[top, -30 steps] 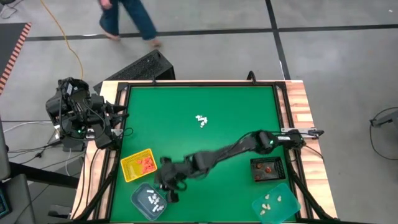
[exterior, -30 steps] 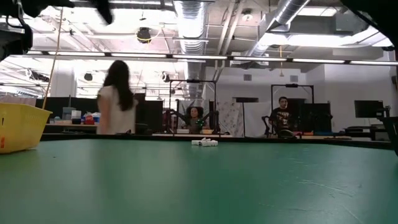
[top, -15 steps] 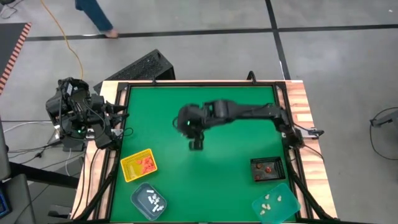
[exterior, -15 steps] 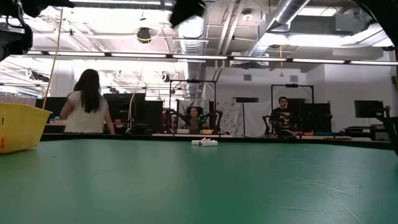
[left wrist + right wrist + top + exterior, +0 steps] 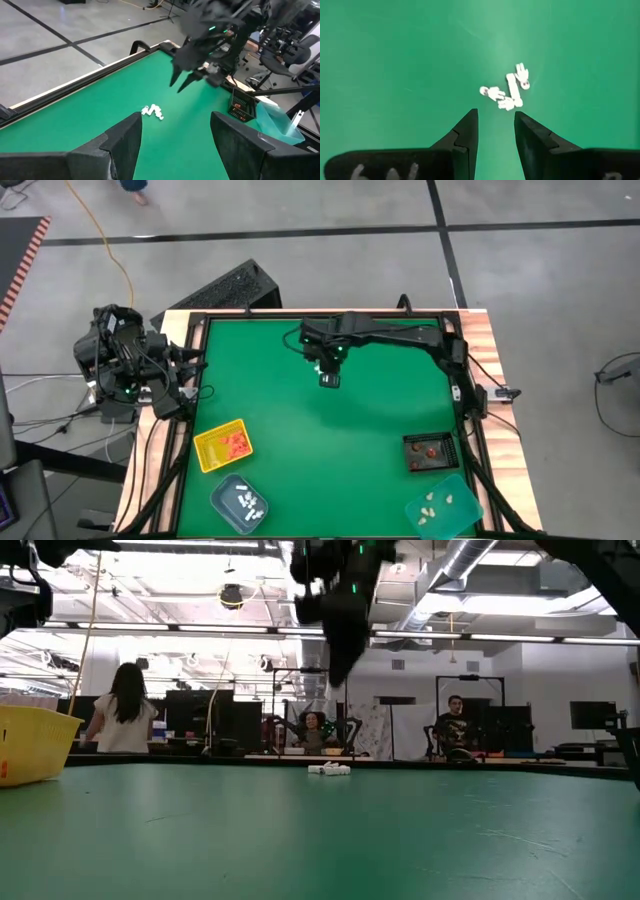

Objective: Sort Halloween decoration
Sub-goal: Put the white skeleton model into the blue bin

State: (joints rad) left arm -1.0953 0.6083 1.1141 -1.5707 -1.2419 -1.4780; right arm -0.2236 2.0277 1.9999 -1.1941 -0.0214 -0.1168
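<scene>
A small cluster of white Halloween decoration pieces (image 5: 507,92) lies loose on the green mat toward the far middle, also seen in the low view (image 5: 330,769) and the left wrist view (image 5: 152,111). My right gripper (image 5: 494,125) hangs open above the cluster, pointing steeply down and well clear of the mat (image 5: 335,675). From above, the right gripper (image 5: 328,378) covers the pieces. My left gripper (image 5: 175,145) waits open beyond the table's left edge, with nothing between its fingers.
Along the near side stand a yellow tray (image 5: 223,446) with orange-red pieces, a grey-blue tray (image 5: 240,502) with white pieces, a black tray (image 5: 431,451) and a teal tray (image 5: 444,507) with cream pieces. A raised black frame (image 5: 200,325) rims the mat.
My right gripper has swung from over the grey-blue tray at the near left toward the far edge and somewhat right, ending above the white cluster. It has tipped from a shallow slant to pointing steeply down. The white pieces have stayed where they were.
</scene>
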